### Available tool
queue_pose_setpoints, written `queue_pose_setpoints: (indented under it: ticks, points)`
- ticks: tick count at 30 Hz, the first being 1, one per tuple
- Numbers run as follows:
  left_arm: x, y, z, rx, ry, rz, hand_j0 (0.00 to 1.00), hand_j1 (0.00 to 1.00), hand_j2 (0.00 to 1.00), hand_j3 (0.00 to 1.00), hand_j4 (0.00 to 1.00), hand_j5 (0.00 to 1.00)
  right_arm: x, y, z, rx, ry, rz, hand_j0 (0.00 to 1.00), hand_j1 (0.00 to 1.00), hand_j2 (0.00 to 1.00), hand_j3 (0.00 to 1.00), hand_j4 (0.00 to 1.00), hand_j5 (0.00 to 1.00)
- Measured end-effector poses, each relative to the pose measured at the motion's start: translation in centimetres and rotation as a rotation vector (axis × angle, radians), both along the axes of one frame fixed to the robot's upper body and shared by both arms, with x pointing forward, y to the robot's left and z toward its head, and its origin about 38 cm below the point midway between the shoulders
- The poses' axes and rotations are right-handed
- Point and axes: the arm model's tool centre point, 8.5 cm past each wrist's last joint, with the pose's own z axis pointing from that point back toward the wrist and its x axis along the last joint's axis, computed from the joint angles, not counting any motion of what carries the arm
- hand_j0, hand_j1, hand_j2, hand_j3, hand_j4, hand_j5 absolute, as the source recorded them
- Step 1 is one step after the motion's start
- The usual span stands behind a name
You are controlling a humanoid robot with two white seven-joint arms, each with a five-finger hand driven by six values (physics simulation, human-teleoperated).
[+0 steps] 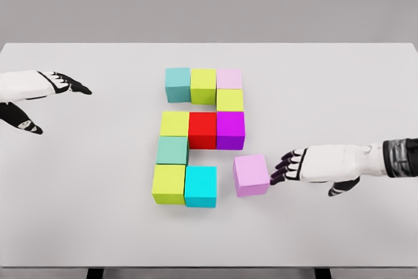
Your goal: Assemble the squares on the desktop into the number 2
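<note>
Coloured cubes sit packed together mid-table: a teal cube (177,83), a lime cube (203,85) and a pale pink cube (229,78) in the top row, a yellow-green cube (230,100) under the pink one, then yellow (174,123), red (202,129) and purple (230,129) cubes. Below come a green-teal cube (172,149), a lime cube (168,183) and a cyan cube (200,185). A lilac cube (251,174) lies slightly rotated, just right of the cyan one with a small gap. My right hand (285,167) touches the lilac cube's right side with curled fingertips. My left hand (55,99) hovers open at far left.
The white table (339,96) stretches wide around the cubes; its front edge runs along the bottom of the view.
</note>
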Motion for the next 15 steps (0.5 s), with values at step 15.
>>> queue_pose_setpoints:
  ticks: [15]
  points:
    - [-0.3, -0.6, -0.3, -0.002, 0.006, -0.019, 1.0, 1.0, 1.0, 1.0, 1.0, 1.0, 3.2, -2.6, 1.5, -0.022, -0.064, -0.103, 1.0, 1.0, 1.0, 1.0, 1.0, 1.0]
